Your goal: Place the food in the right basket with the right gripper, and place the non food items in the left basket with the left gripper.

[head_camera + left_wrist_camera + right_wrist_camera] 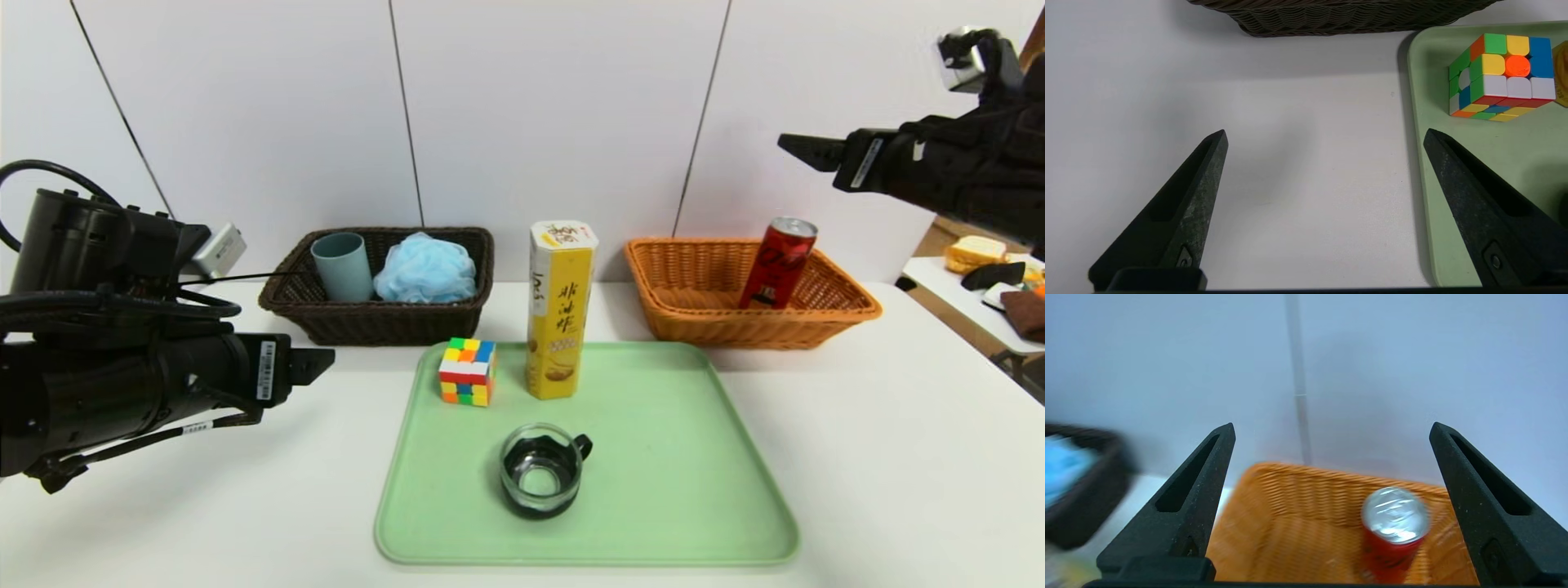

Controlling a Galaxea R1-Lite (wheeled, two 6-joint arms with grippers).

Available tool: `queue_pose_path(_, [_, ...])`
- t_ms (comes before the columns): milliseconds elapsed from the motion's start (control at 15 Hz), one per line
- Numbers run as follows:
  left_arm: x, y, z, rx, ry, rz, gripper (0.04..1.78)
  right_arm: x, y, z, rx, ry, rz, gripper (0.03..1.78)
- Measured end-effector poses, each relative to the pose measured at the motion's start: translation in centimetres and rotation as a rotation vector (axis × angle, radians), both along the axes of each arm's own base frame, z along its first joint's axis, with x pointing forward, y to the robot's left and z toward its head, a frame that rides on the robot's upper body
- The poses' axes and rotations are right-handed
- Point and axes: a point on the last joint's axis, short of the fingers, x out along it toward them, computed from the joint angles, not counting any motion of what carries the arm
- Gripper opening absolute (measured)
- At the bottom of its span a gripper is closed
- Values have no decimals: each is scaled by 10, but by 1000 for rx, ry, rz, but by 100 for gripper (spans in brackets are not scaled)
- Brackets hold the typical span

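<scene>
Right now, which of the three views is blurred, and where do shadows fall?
Right wrist view: the orange basket, red can and dark basket are smeared. Left wrist view: sharp, with a soft shadow on the table. Head view: sharp, with a faint shadow beside the green tray.

Bright even light, soft shadows; motion blur across the right wrist view.

The dark brown basket and orange-tan basket were woven wicker; the red can had a shiny metal top; the tray looked smooth, matt plastic.
</scene>
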Motion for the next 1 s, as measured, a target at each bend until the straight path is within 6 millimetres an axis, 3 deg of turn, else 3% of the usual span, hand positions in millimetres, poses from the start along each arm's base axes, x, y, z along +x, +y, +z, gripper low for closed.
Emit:
queue_pose_path(133, [-1,0,0,0,-1,-1,169,-30,24,-3,-4,64,146,166])
queue_pose_path(533, [-11,5,-2,-2,-2,2,169,-100,91,-50,-41,191,431,169])
queue_pose_path(1000, [-33,13,-10,-22,1,12,169,-125,145,-90,-63,203,386,169])
